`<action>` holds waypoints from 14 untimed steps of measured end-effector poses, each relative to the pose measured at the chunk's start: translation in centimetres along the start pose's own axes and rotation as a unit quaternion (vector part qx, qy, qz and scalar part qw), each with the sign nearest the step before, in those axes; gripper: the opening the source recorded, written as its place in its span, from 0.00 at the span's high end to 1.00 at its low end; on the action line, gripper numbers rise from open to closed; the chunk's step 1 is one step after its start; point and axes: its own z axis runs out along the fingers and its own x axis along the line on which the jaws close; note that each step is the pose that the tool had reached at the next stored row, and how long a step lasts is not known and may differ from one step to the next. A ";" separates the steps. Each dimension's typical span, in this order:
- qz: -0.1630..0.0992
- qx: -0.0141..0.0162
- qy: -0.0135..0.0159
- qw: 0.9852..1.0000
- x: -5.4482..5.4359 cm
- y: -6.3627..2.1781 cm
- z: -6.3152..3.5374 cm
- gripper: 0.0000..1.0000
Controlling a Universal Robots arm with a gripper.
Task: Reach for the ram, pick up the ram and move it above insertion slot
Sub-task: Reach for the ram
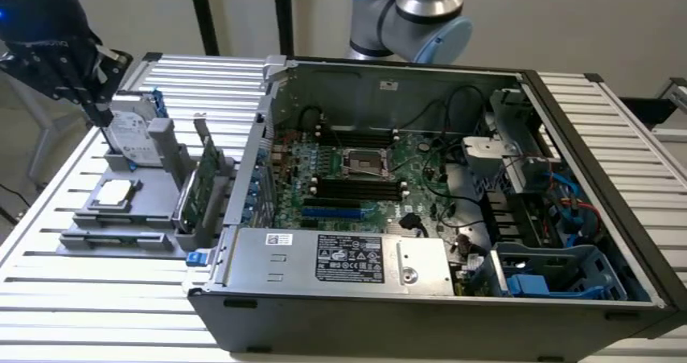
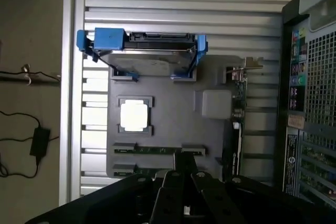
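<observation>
The ram point(image 2: 152, 150) shows as a thin dark strip standing on edge in a slot of the grey holder tray point(image 2: 173, 124), just past my fingertips in the wrist view. My black gripper point(image 1: 104, 117) hangs over the tray's far end at the exterior view's left, beside the hard drive, well above the tray. Its fingers point(image 2: 178, 182) come together at the tips point(image 2: 186, 161) with nothing between them. The motherboard's black memory slots point(image 1: 355, 187) lie inside the open computer case point(image 1: 429, 218).
On the tray stand a silver hard drive in a blue frame point(image 2: 142, 56), a square processor point(image 2: 134, 115) and a green expansion card with a metal bracket point(image 1: 204, 182). The case's wall point(image 1: 252, 162) rises right next to the tray. Slatted white table point(image 1: 96, 299) all around.
</observation>
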 end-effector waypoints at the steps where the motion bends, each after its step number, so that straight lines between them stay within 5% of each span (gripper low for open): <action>1: 0.000 0.000 0.000 1.000 0.1 -0.45 0.08 0.89; 14: 0.000 0.000 0.000 1.000 1.1 -5.56 0.89 0.89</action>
